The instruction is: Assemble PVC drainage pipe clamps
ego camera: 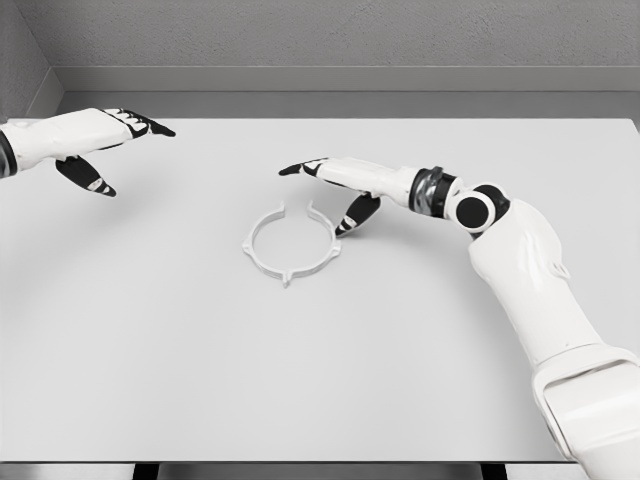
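A white ring-shaped pipe clamp (290, 242) lies flat near the middle of the white table (180, 360), its open gap facing away from me and small tabs on its rim. My right hand (335, 190) hovers just right of and above the clamp, fingers stretched out toward the left and the thumb hanging down close to the clamp's right rim; it holds nothing. Far off at the upper left, my left hand (110, 145) floats over the table with its fingers extended and its thumb pointing down, also holding nothing.
The table's far edge meets a grey wall (340, 40) at the back. Its front edge (300, 462) runs along the bottom of the view. No other objects lie on the surface.
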